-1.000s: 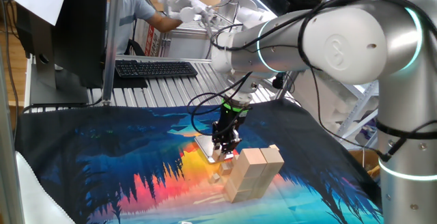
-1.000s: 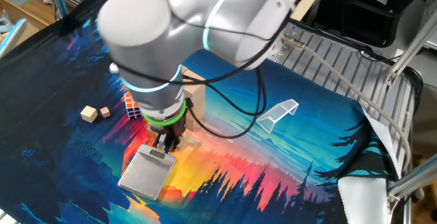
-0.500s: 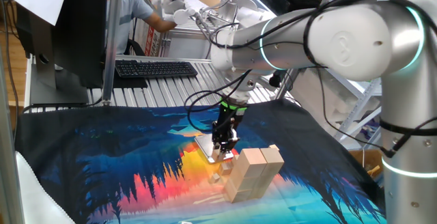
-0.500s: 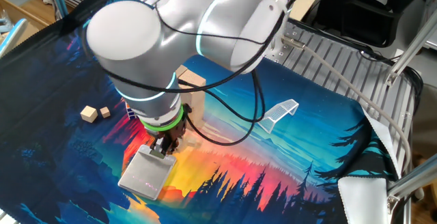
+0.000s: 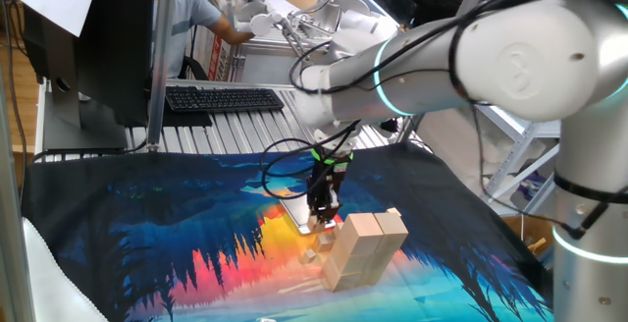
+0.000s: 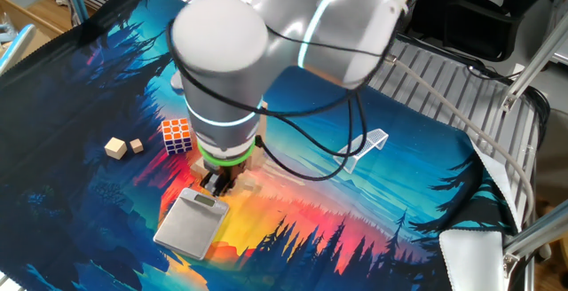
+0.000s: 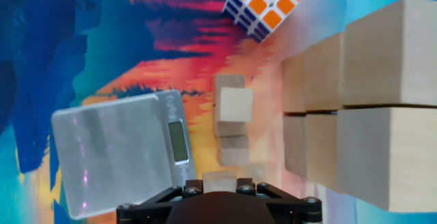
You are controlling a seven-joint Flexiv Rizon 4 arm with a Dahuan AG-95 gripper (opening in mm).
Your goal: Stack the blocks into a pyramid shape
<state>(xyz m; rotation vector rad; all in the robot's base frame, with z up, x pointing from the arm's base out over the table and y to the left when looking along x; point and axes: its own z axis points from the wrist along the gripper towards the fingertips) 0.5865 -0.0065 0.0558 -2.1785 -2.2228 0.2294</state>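
Observation:
Several large tan wooden blocks [image 5: 363, 248] stand stacked in three layers on the mat; they fill the right side of the hand view [image 7: 362, 108]. Two small wooden cubes [image 7: 234, 105] lie in a row beside them, one raised on another piece. My gripper [image 7: 220, 183] hangs low between the stack and the scale and is shut on a small wooden cube [image 7: 220, 178]. It also shows in one fixed view [image 5: 324, 216] and in the other fixed view [image 6: 217, 183]. Two more small cubes [image 6: 124, 146] lie far off to the left.
A flat silver-grey scale [image 7: 116, 156] lies right beside the gripper, also seen in the other fixed view [image 6: 191, 224]. A Rubik's cube [image 6: 176, 136] sits close behind. A white mesh piece [image 6: 359, 147] lies on the mat to the right. A keyboard [image 5: 224, 98] is beyond the table.
The arm's upper links have swung to the right, uncovering the Rubik's cube in the other fixed view. The gripper has stayed low beside the scale with only a small shift.

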